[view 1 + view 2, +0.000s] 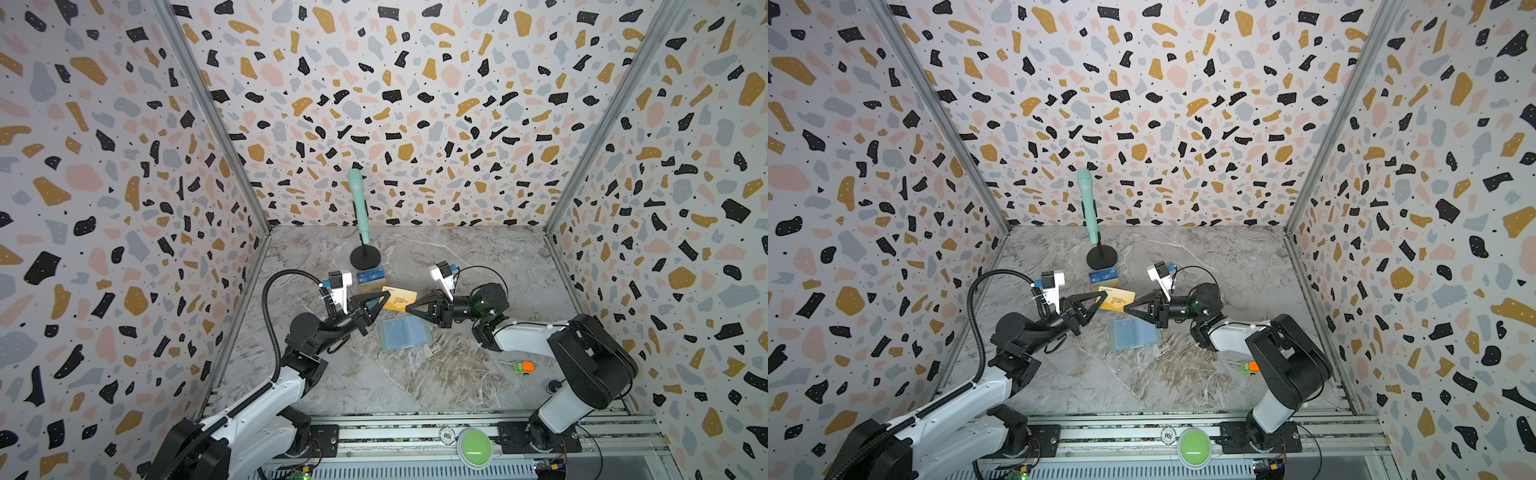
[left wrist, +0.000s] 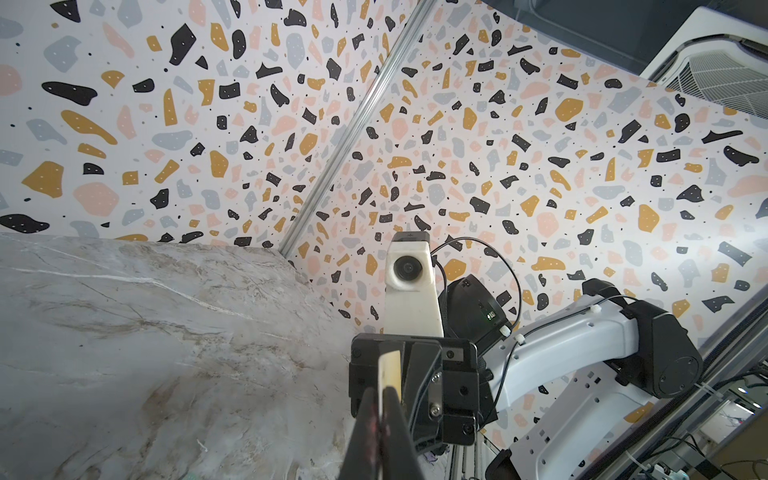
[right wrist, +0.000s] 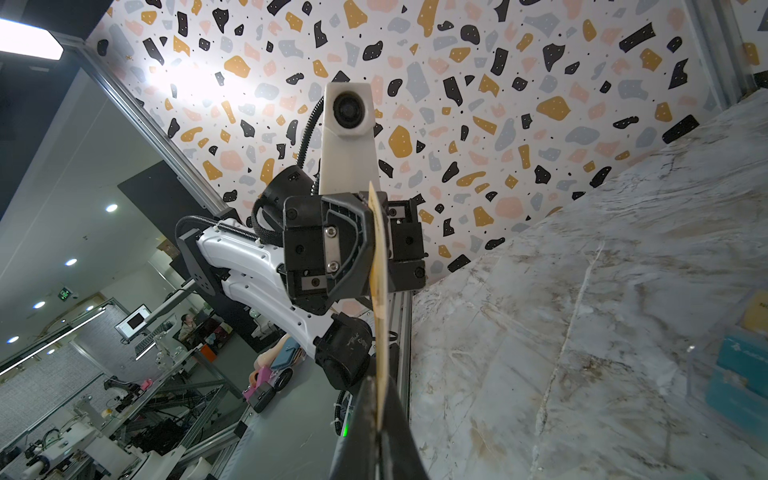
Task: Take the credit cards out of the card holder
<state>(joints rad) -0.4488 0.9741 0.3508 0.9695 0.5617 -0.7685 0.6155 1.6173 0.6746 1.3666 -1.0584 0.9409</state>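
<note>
A golden yellow credit card (image 1: 402,300) (image 1: 1120,300) hangs in the air above the marble table, pinched at both ends. My left gripper (image 1: 387,294) (image 1: 1105,295) is shut on its left end and my right gripper (image 1: 409,308) (image 1: 1126,309) is shut on its right end. In the left wrist view the card (image 2: 390,368) shows edge-on between the closed fingers (image 2: 368,419). The right wrist view has the card (image 3: 379,257) edge-on too. The card holder (image 1: 405,333) (image 1: 1134,333) lies open and flat on the table just in front, pale blue sleeve pages up.
A clear tiered stand (image 1: 371,281) (image 3: 739,365) with a blue card stands behind the grippers. A mint microphone (image 1: 359,208) on a black round base (image 1: 365,257) stands further back. A small green and orange toy (image 1: 523,367) lies at the right. Patterned walls enclose three sides.
</note>
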